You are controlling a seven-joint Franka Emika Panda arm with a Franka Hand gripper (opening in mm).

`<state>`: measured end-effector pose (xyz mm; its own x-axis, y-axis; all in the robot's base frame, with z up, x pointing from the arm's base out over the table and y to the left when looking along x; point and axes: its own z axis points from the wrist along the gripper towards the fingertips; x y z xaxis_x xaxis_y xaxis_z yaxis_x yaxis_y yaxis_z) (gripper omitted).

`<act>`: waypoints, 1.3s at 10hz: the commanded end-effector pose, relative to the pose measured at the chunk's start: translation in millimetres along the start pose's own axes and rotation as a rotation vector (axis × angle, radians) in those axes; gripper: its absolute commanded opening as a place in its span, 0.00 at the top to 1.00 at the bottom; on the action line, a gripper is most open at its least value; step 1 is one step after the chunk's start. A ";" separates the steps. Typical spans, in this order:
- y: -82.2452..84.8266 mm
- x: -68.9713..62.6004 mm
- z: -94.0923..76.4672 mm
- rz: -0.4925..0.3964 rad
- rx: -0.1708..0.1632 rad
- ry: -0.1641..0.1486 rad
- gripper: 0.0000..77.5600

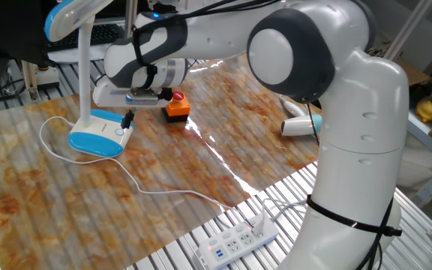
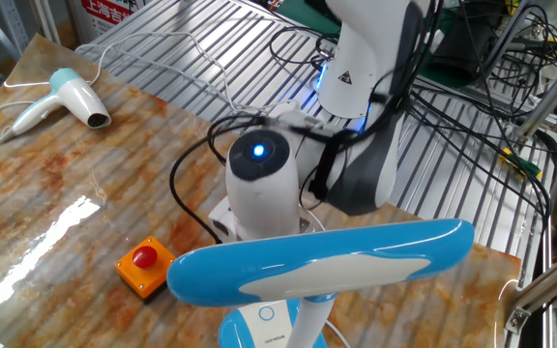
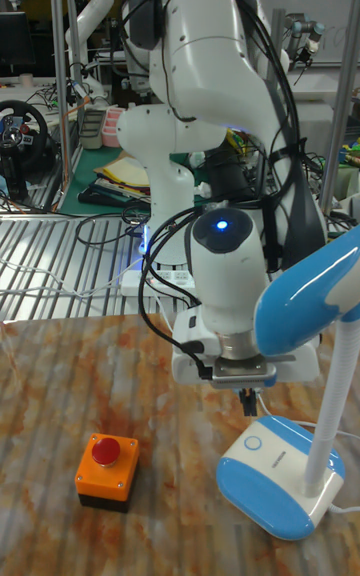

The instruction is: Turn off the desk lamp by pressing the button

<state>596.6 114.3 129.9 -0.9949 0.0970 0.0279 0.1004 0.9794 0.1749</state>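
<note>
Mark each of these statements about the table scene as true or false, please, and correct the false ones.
1. The gripper hangs above the desk lamp base, not touching it. True.
2. The red push-button stands on top of the lamp base. False: it stands on the table, beside the base.
3. The hair dryer lies on the table, far from the lamp. True.
4. The lamp's cord is held in the gripper. False: the cord lies loose on the table.
5. A power strip lies on the metal grating beyond the table's edge. True.
</note>
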 end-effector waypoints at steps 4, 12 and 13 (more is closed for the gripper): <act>-7.8 3.9 -11.1 -0.013 0.051 0.003 1.00; -34.0 3.2 -16.2 -0.062 0.118 0.014 1.00; -35.8 4.2 -18.4 -0.064 0.119 0.015 1.00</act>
<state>591.9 89.5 132.9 -0.9972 0.0660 0.0360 0.0696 0.9918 0.1072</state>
